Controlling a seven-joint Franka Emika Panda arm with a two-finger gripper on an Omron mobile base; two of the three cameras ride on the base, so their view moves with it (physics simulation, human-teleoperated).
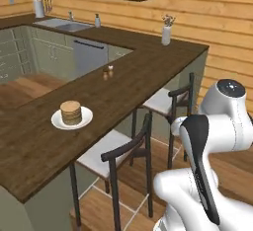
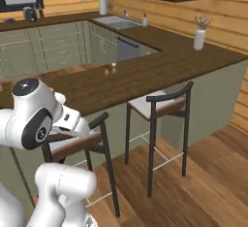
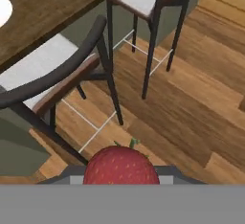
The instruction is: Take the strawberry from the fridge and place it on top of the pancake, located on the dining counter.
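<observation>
We see one strawberry (image 3: 121, 165) gripped in our gripper (image 3: 121, 179), above the floor beside two stools (image 3: 62, 74) at the table (image 1: 123, 84), where one pancake stack (image 1: 71, 112) sits on one plate (image 1: 58, 122).

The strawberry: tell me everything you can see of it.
The strawberry is bright red and rounded, its skin dotted with fine seeds, with a small green leaf sprig at its top. It sits at the bottom of the hand view, right where the hand's fingertips come up, its lower part hidden behind the grey body of the gripper. Behind it lie the wooden floor and a bar stool.
</observation>
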